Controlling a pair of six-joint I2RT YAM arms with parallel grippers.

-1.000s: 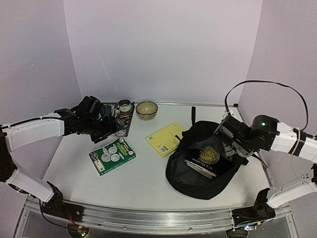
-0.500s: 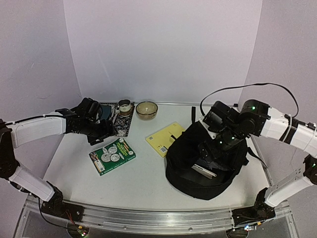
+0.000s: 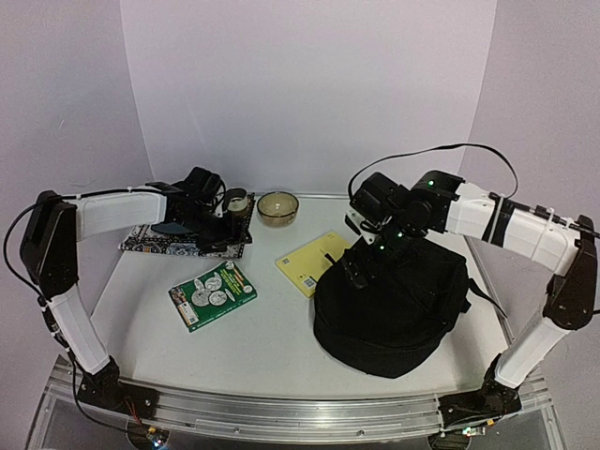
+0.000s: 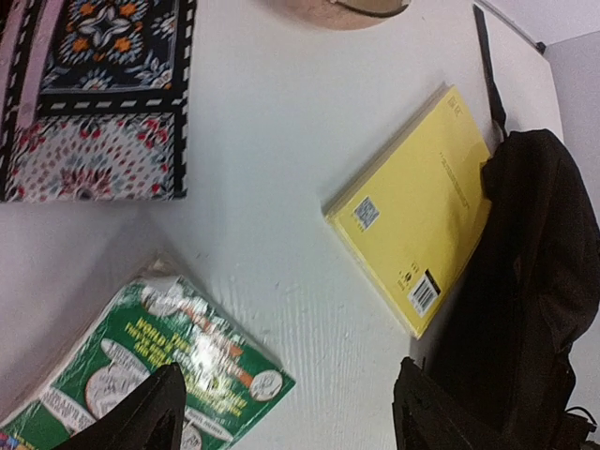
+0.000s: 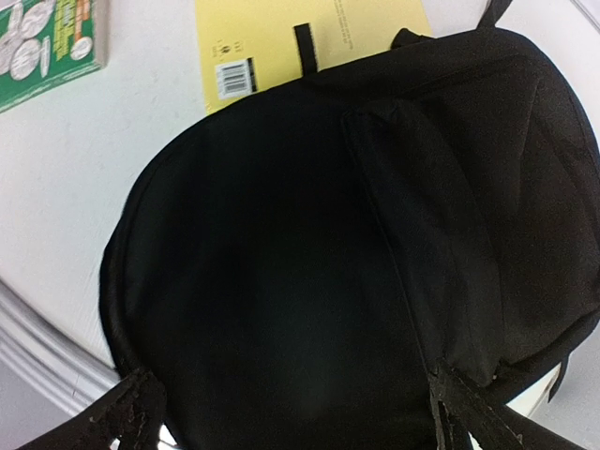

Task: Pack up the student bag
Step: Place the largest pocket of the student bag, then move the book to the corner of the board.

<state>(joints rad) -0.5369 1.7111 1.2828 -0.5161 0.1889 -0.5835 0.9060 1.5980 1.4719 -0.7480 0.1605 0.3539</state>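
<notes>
Student bag, a large soft black fabric backpack (image 3: 394, 302), lies slumped on the right half of the white table (image 3: 281, 352), its far-left edge overlapping a corner of the yellow pad.

At the far left lies a flat black book or cloth with a red and orange floral pattern (image 3: 155, 242). The left gripper (image 4: 281, 412) hovers above its right end, fingers spread and holding nothing. Just behind it stands a small dark cup (image 3: 235, 202), with a round tan bowl (image 3: 277, 207) beside that. Nearer the front lies a green paperback printed with coins (image 3: 213, 295). To its right, apart from it, rests a yellow rectangular notepad (image 3: 309, 262).

The right gripper (image 5: 295, 412) hangs over the bag's far-left shoulder, jaws stretched wide and empty. Whether the bag's opening is zipped is hard to tell: only dark fabric shows.
</notes>
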